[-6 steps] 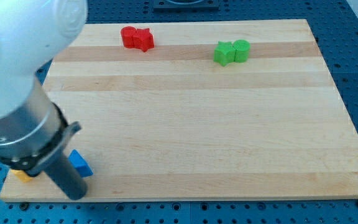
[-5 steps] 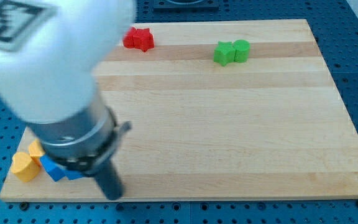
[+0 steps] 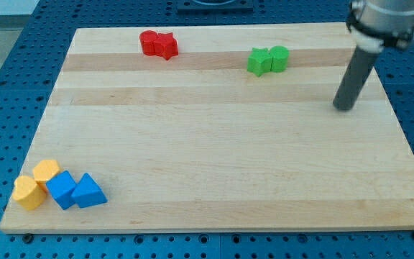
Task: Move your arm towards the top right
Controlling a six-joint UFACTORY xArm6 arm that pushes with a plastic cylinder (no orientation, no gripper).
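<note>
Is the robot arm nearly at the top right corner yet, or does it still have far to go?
Mostly done: my tip now rests on the wooden board in its upper right part, to the right of and a little below the two green blocks, touching nothing. In hand: nothing is being pushed. Left: the corner itself lies a bit further up and right, so only a short slide remains.

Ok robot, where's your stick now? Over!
My tip sits at the board's top right. Green blocks lie to its upper left, untouched. Nothing in the way.
</note>
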